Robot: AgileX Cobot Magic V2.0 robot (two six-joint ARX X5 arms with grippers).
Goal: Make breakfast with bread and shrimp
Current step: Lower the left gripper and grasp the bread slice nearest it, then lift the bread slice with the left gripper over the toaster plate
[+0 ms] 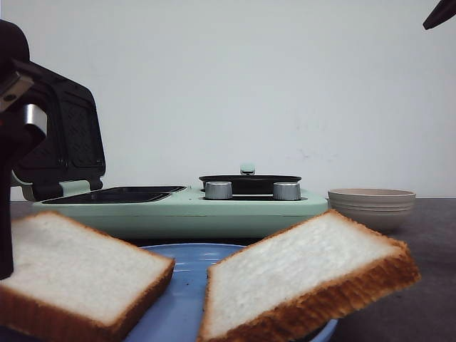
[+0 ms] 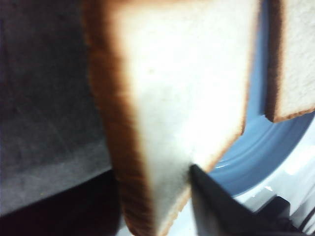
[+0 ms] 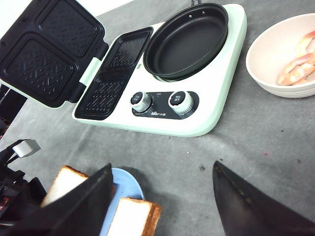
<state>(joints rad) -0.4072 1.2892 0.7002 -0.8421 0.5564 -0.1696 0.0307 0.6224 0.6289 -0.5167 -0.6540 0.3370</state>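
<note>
**Left gripper pinching a bread slice over the plate**

Two bread slices sit on a blue plate [image 1: 178, 299]: the left slice [image 1: 78, 274] and the right slice [image 1: 306, 274] (tilted). The left gripper [image 2: 162, 196] pinches the left slice's edge. The right gripper [image 3: 160, 196] hangs spread above the table. Behind stand the mint cooker [image 3: 216, 98], its lid [image 3: 51, 49] raised, and a bowl [image 3: 266, 54] of shrimp [image 3: 298, 64].

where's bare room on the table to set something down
Bare grey table lies in front of the breakfast maker, running toward the shrimp bowl. It is clear of the blue plate, where both bread slices and the left pincer sit.
</note>
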